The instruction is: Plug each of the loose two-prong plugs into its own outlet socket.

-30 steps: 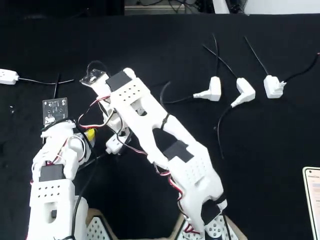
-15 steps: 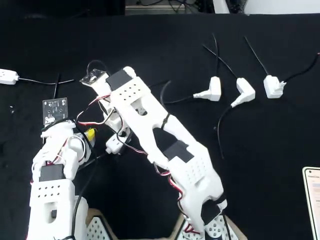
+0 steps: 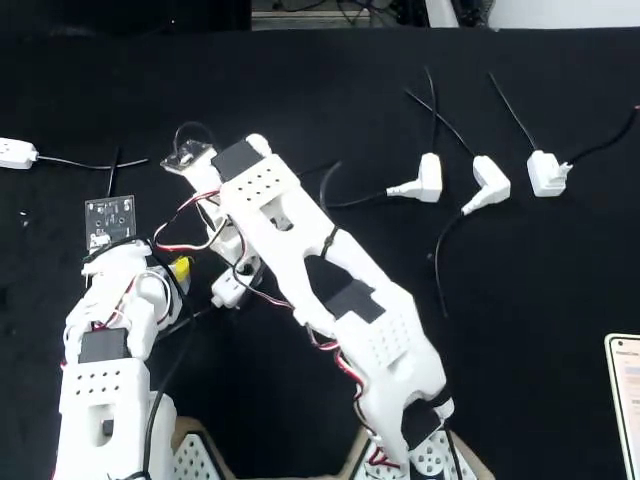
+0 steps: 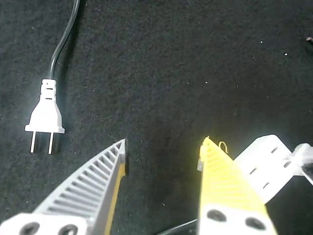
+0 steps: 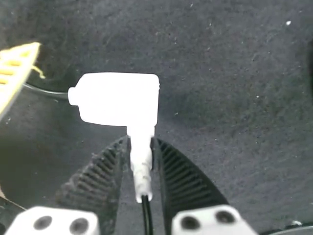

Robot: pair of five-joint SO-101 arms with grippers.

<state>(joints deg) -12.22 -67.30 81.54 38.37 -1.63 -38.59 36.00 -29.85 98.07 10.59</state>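
Note:
My right gripper [image 5: 141, 143] is shut on a slim white plug [image 5: 141, 166] whose black cord trails back between the fingers. The plug's front end meets a white outlet socket block [image 5: 117, 98]; its prongs are hidden. In the high view that socket [image 3: 227, 291] lies on the black cloth under the right arm's gripper [image 3: 240, 265]. My left gripper [image 4: 164, 147] is open, one grey and one yellow finger [image 4: 220, 171], just above the cloth. A loose white two-prong plug [image 4: 45, 115] lies beside its grey finger, prongs toward the camera. The socket block [image 4: 266, 164] sits by the yellow finger.
Three more white corded plug or socket pieces [image 3: 420, 182], [image 3: 486, 185], [image 3: 546, 172] lie at the back right. A white corded piece [image 3: 14, 152] is at the far left, near a small circuit board [image 3: 110, 220]. A phone pokes in at the right edge.

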